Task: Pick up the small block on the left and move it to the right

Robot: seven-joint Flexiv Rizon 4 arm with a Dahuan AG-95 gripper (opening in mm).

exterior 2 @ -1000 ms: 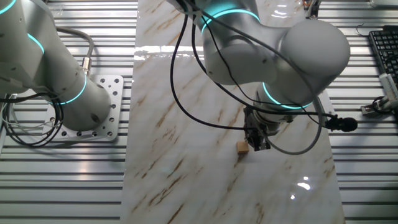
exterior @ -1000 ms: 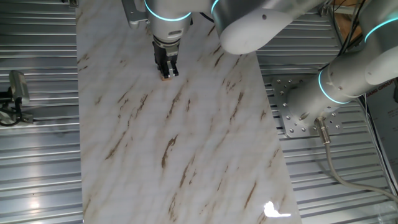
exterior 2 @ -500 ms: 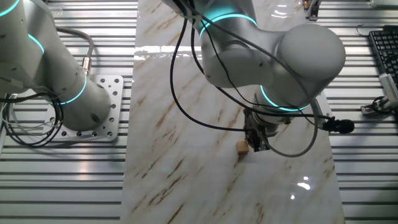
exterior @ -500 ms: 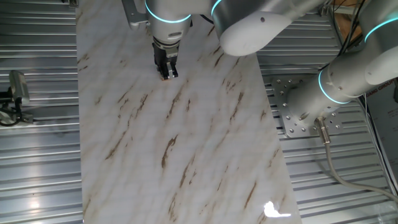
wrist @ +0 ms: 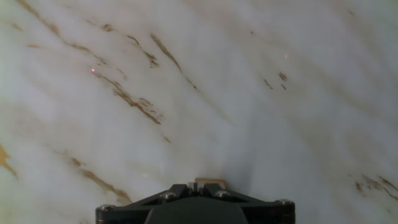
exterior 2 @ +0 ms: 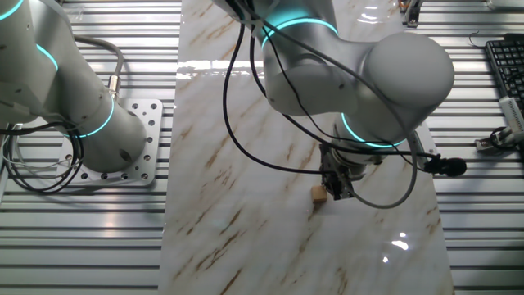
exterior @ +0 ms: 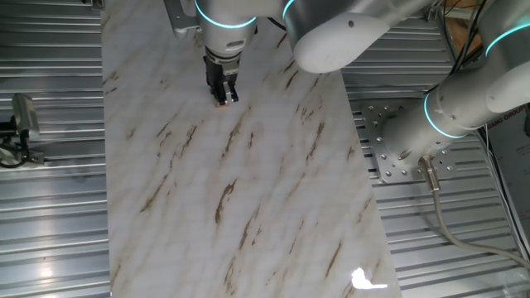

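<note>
Now, operator, your small light-brown wooden cube (exterior 2: 318, 194) sits on the white marble-patterned desk (exterior 2: 246, 164), just beside the black two-finger fingers (exterior 2: 339, 190); they're closed. Open marble stretches toward the other edges.

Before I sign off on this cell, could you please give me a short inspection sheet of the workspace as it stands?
Surface: marble-patterned tabletop, white with brown veins; glare spots near one end.
Job's things: the small block, light-brown wooden cube, resting on the tabletop right beside the fingertips; the hand view shows only its top edge.
Clutter: nothing seen on the tabletop.
Grippers: gripper lowered at the block; it is closed.
Cables: black cables looping from the arm over the tabletop; a grey cable at the arm base.
Surroundings: ribbed metal decking, bolted base plate, keyboard at one edge.
</note>
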